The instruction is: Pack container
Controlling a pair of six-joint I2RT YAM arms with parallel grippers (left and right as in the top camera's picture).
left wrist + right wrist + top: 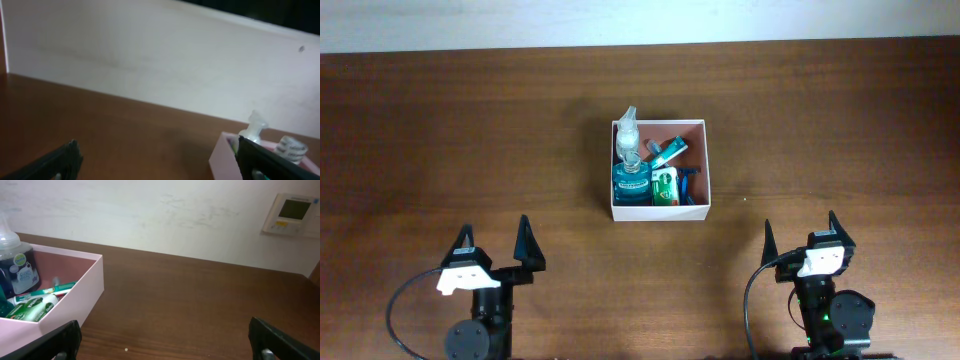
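Note:
The container point(660, 213), a shallow square white box with a reddish-brown inside, sits at the table's middle. It holds a blue mouthwash bottle point(631, 183), a clear spray bottle point(628, 127), a small green-and-white carton point(666, 186) and a teal tube point(667, 151). My left gripper point(497, 241) is open and empty at the front left, well short of the container. My right gripper point(801, 235) is open and empty at the front right. The container also shows in the right wrist view point(85, 292) and in the left wrist view point(222, 157).
The brown wooden table point(470, 130) ends at a white wall point(620, 20) along the back. A wall thermostat point(290, 214) shows in the right wrist view.

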